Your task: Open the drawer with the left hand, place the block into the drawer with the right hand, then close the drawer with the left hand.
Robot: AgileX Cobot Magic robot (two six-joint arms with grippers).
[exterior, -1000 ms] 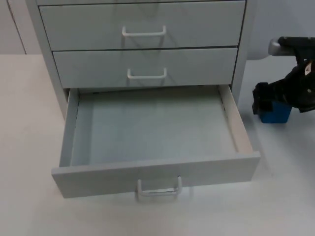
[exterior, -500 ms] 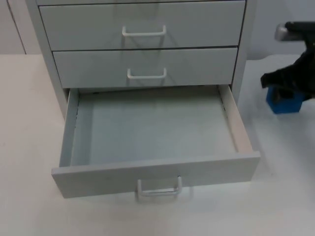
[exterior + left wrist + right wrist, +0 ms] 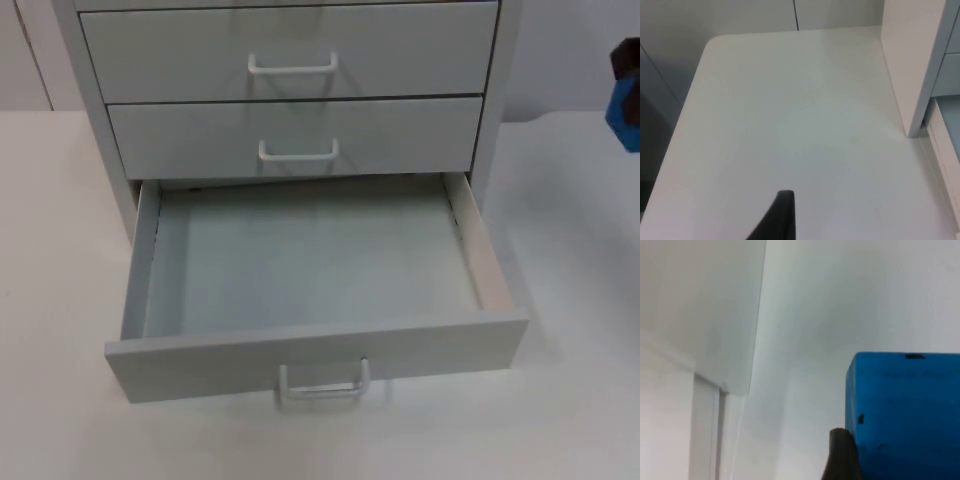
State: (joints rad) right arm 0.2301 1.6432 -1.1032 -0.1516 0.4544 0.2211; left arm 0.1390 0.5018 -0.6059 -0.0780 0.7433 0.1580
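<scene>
I note my right claw grasping the plain blue block, raised above the white worktop; the open drawer sits well left. Left claw state: cannot tell.

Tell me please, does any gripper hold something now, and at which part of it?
The right gripper holds the blue block by its side, one fingertip pressed against a side face, lifted beside the cabinet. The left gripper holds nothing.

Drawer cabinet on white table
</scene>
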